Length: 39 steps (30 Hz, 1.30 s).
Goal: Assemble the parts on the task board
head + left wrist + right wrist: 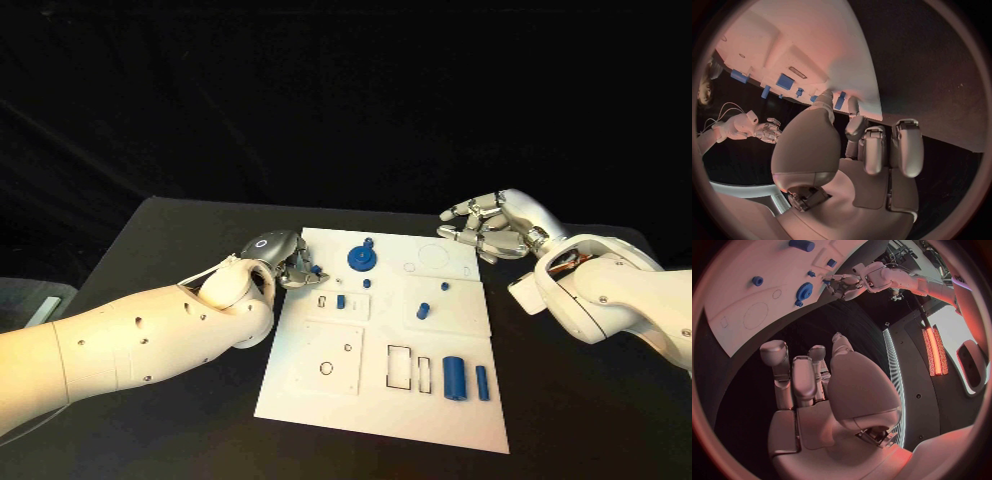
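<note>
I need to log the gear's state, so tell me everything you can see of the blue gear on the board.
The blue gear is a round, toothed disc, plastic by its look, with a raised hub. It lies flat near the far edge of the white task board. The left hand is close beside it; contact cannot be told.

Your left hand (pixel 284 258) crowds the task board's (pixel 361 400) left edge beside the blue gear (pixel 361 260); the board's near half lies open.

robot lab | black table (pixel 173 240), black backdrop | white task board (pixel 382 400) with outlined slots
</note>
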Motion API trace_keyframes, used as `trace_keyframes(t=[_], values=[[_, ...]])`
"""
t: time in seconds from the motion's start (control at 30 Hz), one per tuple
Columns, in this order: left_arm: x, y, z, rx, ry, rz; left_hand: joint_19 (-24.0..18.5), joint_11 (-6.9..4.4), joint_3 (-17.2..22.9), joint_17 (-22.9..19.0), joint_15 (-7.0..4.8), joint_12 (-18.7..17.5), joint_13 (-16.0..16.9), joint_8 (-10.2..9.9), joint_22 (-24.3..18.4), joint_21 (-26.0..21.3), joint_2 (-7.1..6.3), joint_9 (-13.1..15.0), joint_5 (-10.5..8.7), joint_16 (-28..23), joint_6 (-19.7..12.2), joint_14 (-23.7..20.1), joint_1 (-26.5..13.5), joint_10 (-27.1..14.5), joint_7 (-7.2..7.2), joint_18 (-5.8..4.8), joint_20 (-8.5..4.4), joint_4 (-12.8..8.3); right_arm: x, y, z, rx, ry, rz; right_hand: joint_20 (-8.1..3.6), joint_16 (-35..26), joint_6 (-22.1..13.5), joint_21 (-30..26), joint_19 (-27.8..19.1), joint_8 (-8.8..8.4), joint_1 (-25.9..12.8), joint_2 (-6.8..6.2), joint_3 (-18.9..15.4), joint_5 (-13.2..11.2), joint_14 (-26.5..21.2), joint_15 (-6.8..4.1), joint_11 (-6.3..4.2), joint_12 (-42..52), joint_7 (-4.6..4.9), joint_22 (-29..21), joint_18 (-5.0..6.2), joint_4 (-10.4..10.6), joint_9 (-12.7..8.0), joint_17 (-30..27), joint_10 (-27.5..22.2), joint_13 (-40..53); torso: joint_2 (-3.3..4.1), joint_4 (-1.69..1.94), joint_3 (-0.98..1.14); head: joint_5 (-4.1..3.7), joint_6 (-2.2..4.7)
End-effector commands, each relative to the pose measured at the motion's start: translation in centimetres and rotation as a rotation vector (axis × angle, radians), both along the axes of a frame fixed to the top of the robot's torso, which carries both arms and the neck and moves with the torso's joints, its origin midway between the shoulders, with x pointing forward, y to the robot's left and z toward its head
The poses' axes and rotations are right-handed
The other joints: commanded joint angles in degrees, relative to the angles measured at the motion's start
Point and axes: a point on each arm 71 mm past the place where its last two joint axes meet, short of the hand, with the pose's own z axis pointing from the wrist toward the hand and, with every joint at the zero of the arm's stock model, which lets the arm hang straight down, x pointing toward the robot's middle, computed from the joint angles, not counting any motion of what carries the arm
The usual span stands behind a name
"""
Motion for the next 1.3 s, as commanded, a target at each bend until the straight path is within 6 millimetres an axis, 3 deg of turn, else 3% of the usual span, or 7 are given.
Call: trace_keyframes(t=[0.03, 0.47, 1.07, 1.3], values=[[-0.2, -0.2, -0.1, 0.011, 0.017, -0.005, 2.29, -0.14, -1.28, 15.06, 0.41, -0.27, -0.35, 0.34, 8.98, -0.42, 0.31, -0.12, 0.16, 0.37, -0.49, 5.92, -0.3, -0.53, 0.06, -0.41, 0.43, 0.02, 0.0, 0.1, 0.0, 0.001, -0.008, 0.009, -0.06, -0.35, -0.36, -0.19, -0.4, 0.05, -0.49, 0.12, -0.4, 0.29, -0.32, 0.13, 0.0, -0.24, 0.01, -0.09, 0.54, -0.06, 0.01, -0.1, -0.39, -0.09, 0.01, -0.01, 0.0, 0.02, 0.02], [-0.4, -0.1, 0.4, 0.003, 0.008, -0.001, 1.83, 0.24, -4.83, 15.06, 0.71, -2.8, -4.34, 0.54, 8.25, -1.13, 0.44, -0.55, 0.27, 0.37, -1.53, 5.92, -1.99, -3.14, 0.48, -0.2, 0.65, 0.06, 0.0, 0.2, 0.0, 0.001, -0.009, 0.01, -0.06, -0.35, -0.36, -0.19, -0.4, 0.05, -0.49, 0.12, -0.4, 0.29, -0.32, 0.13, 0.0, -0.24, 0.01, -0.09, 0.54, -0.06, 0.01, -0.1, -0.39, -0.09, 0.01, 0.01, 0.01, 0.0, 0.17], [-0.3, 0.2, 1.1, 0.004, 0.007, 0.01, 1.52, 0.49, -5.43, 15.06, 0.92, -3.65, -5.75, 0.7, 7.77, -1.59, 0.63, -0.72, 0.27, 0.37, -2.23, 5.92, -1.09, -4.26, 0.74, -0.06, 0.82, 0.03, 0.0, 0.1, 0.0, 0.001, -0.01, 0.008, -0.04, -0.43, -0.43, -0.37, -0.47, 0.03, -0.55, 0.09, -0.48, 0.29, -0.37, 0.16, 0.02, -0.3, 0.03, -0.17, 0.56, -0.06, 0.01, -0.16, -0.51, -0.19, 0.03, 0.03, -0.04, 0.02, 0.33], [-0.3, 0.3, 2.5, -0.057, 0.037, 0.012, 1.15, 0.71, -6.31, 15.06, 1.1, -3.98, -6.55, 0.96, 7.2, -2.14, 0.64, -0.82, 0.3, 0.37, -2.63, 5.92, -2.26, -4.92, 0.93, 0.11, 0.99, 0.14, 0.0, 0.1, -0.1, 0.001, -0.009, 0.007, -0.04, -0.43, -0.43, -0.37, -0.47, 0.03, -0.55, 0.09, -0.48, 0.29, -0.37, 0.16, 0.02, -0.3, 0.03, -0.17, 0.56, -0.06, 0.01, -0.16, -0.51, -0.19, -0.01, 0.04, -0.03, 0.01, 0.52]])
